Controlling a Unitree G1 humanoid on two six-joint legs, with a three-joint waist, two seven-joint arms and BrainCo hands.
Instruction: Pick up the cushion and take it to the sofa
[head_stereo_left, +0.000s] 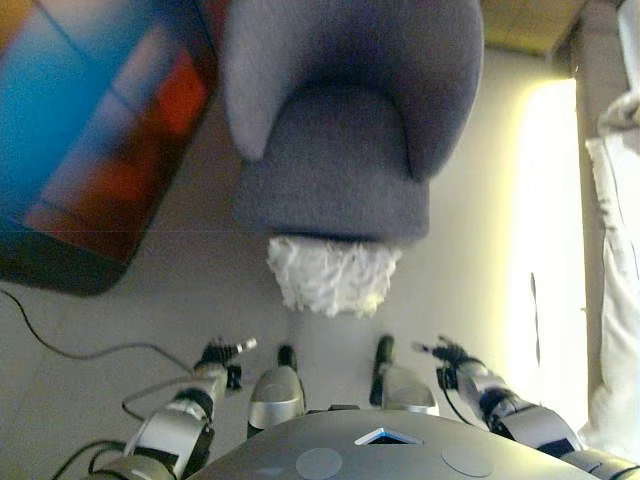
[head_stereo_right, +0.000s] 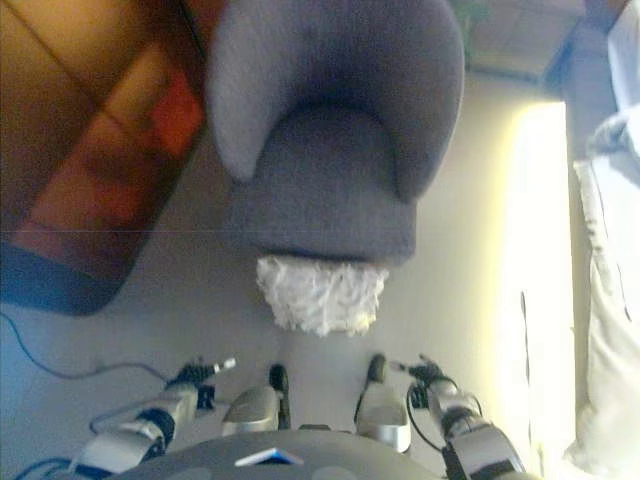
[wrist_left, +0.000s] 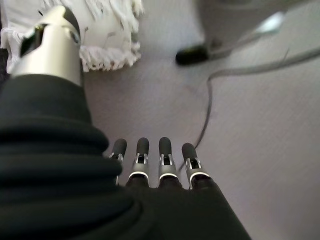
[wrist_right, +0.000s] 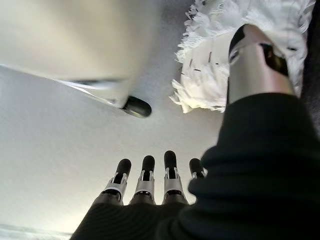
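Pale grey floor (head_stereo_left: 470, 260), bright light strip (head_stereo_left: 550, 240) at right; glossy table with red-blue reflections left; white curtain (head_stereo_left: 615, 280) far right.

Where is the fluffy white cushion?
The cushion lies on the floor in the middle of the head views, against the front of the grey sofa, between and ahead of both hands.

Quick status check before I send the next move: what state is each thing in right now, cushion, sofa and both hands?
cushion: on the floor against the front of the sofa, not held.
sofa: seat bare, nothing on it.
left hand: open, fingers straight, short of the cushion, holding nothing.
right hand: open, fingers straight, short of the cushion, holding nothing.
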